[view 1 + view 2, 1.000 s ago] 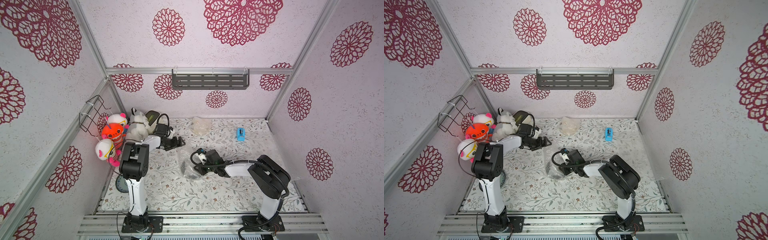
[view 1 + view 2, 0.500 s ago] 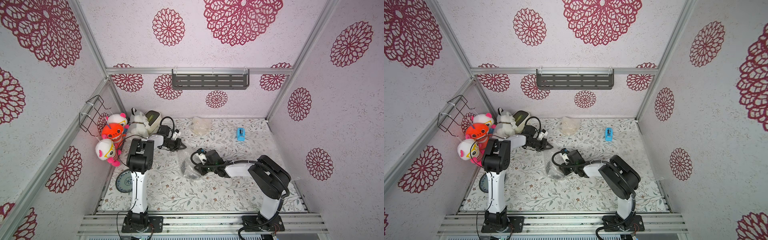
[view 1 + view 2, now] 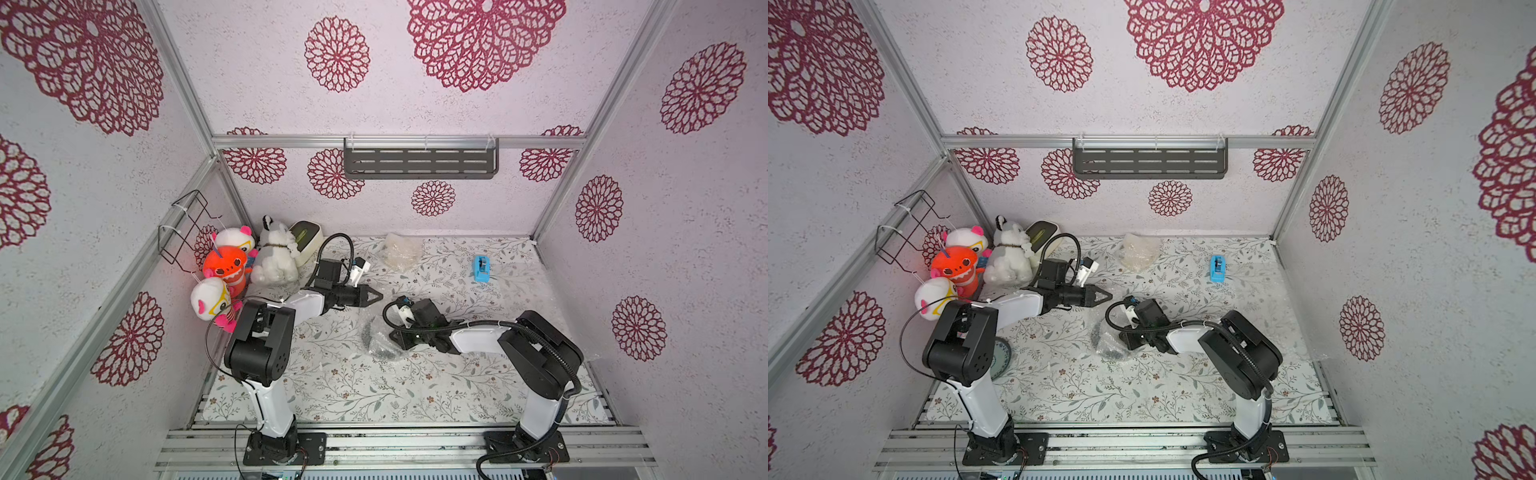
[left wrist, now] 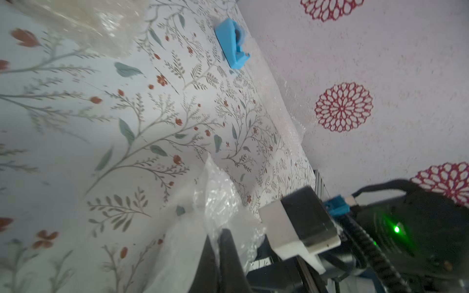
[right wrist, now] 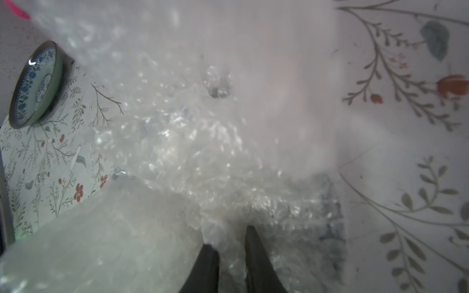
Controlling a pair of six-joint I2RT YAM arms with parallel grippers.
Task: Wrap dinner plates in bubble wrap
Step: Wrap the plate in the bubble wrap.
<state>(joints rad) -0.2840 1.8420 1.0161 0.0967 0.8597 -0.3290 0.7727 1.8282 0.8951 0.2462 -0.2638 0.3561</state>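
Left gripper (image 3: 379, 296) pinched shut on clear crinkly bubble wrap (image 5: 177, 152). Right gripper (image 5: 228, 238) clamps it beside glossy black round plate (image 3: 380, 353), mid-worktop (image 3: 415, 395).

Left arm (image 3: 307, 301) reaches forward, fingers (image 3: 371, 296) pinched together; right arm (image 3: 478, 338) stretches low leftward, fingers (image 5: 256, 253) narrowly apart.

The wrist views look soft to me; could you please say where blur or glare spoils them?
Right wrist view: bubble wrap close to the lens is milky and glinting, the patterned plate is sharp. Left wrist view: near tabletop smeared, blue tape dispenser fairly crisp.
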